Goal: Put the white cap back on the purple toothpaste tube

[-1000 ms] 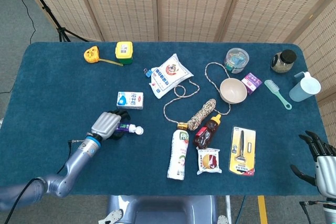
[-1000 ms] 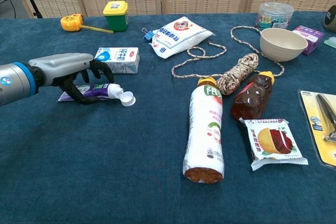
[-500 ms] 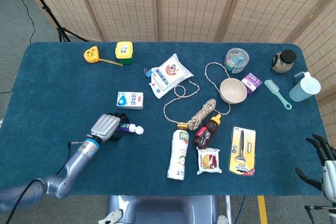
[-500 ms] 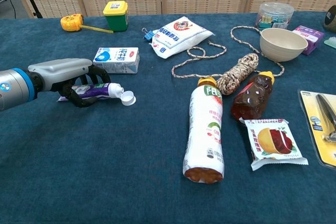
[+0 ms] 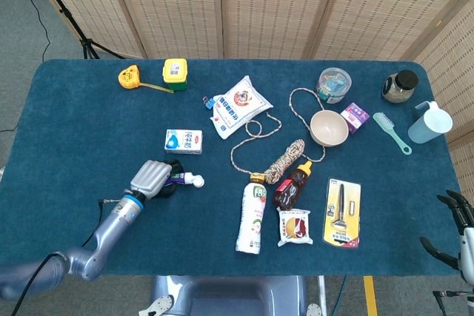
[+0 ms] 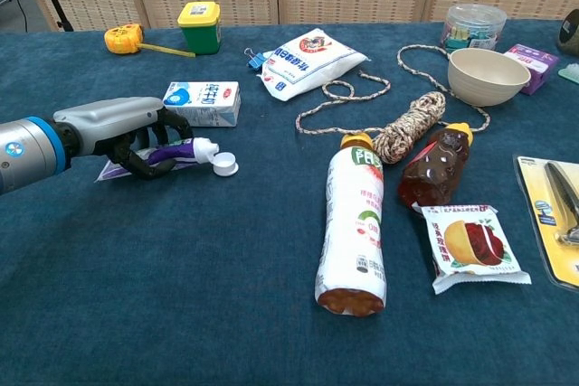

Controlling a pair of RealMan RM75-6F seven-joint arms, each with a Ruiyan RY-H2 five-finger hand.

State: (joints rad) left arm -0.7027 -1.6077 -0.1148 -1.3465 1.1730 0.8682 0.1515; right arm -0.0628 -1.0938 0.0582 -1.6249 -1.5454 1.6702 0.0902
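The purple toothpaste tube point(image 6: 174, 153) lies left of centre, nozzle pointing right and raised slightly off the cloth. My left hand point(image 6: 127, 128) has its fingers curled around the tube's body and grips it. The white cap point(image 6: 224, 165) hangs open just right of the nozzle, attached to it. From above, the left hand point(image 5: 150, 178) covers most of the tube point(image 5: 178, 178), with the cap point(image 5: 198, 181) at its tip. My right hand point(image 5: 461, 229) shows only at the lower right edge, fingers spread and holding nothing.
A milk carton point(image 6: 203, 101) stands just behind the tube. A white bottle point(image 6: 355, 232), a brown bear-shaped bottle point(image 6: 437, 169) and a snack packet point(image 6: 470, 246) lie to the right. Rope point(image 6: 407, 124), a bowl point(image 6: 488, 75) and a flour bag point(image 6: 308, 59) sit further back.
The left hand closed around the tube and tipped its nozzle end up a little; the cap slid slightly right. The right hand shifted slightly toward the frame's edge.
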